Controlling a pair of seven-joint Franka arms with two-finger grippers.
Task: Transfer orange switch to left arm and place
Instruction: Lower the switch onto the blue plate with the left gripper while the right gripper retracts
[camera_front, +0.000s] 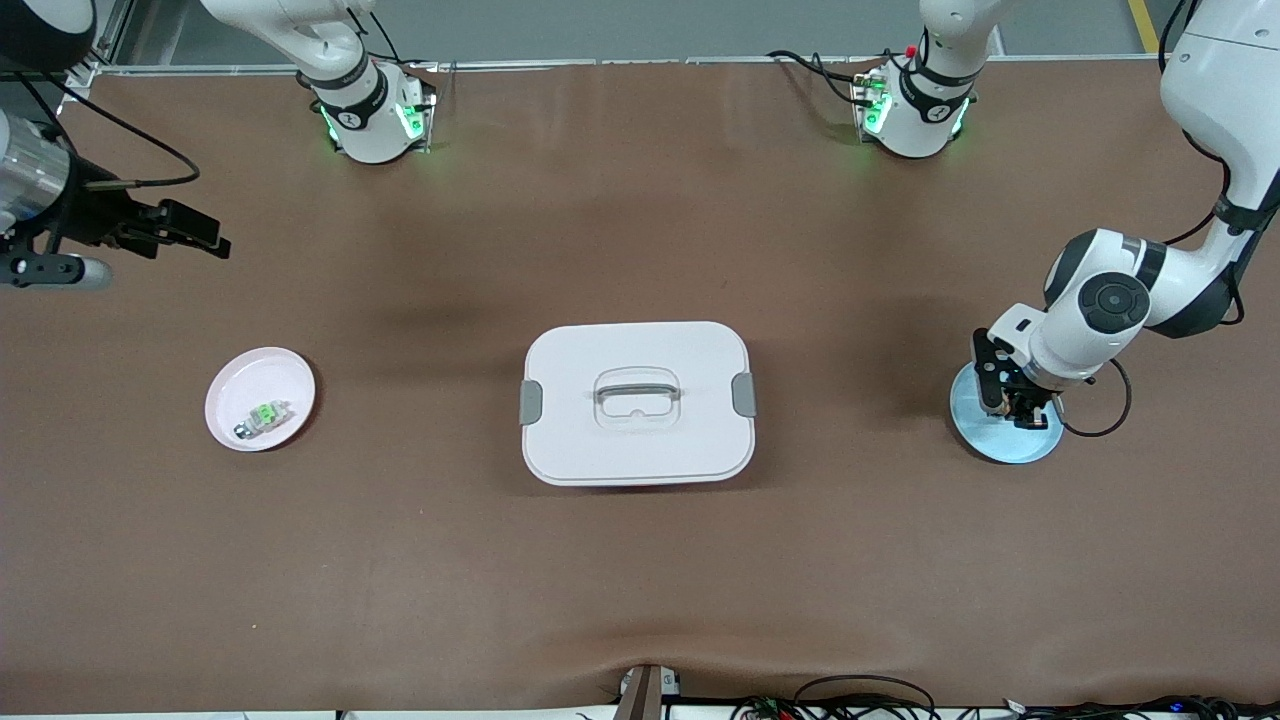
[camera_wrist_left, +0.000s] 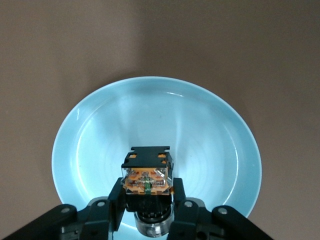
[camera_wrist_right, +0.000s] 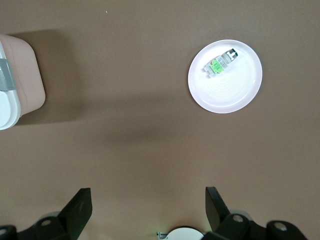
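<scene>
1. Front view: the brown table (camera_front: 640, 560) has a smooth, matte cover. In its middle stands the box (camera_front: 638, 402), white, a rounded rectangle, with grey side clips and a clear handle on the lid. The left gripper (camera_front: 1012, 405) is low over the light blue plate (camera_front: 1000, 430), which is round and glossy, at the left arm's end of the table. The right gripper (camera_front: 190, 232) hangs in the air over bare table at the right arm's end. Near it lies the pink plate (camera_front: 260, 398), round and shallow, with the green-and-white component (camera_front: 262, 415) on it.

2. Left wrist view: the fingers (camera_wrist_left: 116, 204) of the left gripper are narrow and closed around the orange switch (camera_wrist_left: 148, 176), a small blocky black part with orange markings and a clear shiny face. The switch sits between the fingertips, over the smooth inside of the blue plate (camera_wrist_left: 215, 145). I cannot tell if it touches the plate.

3. Right wrist view: the black fingers (camera_wrist_right: 80, 207) of the right gripper stand wide apart and hold nothing. Under them is only plain brown table (camera_wrist_right: 125, 125). The pink plate (camera_wrist_right: 227, 95) with the small component (camera_wrist_right: 219, 62) is well apart from the fingertips, and a rounded corner of the box (camera_wrist_right: 17, 95) shows at the edge.
</scene>
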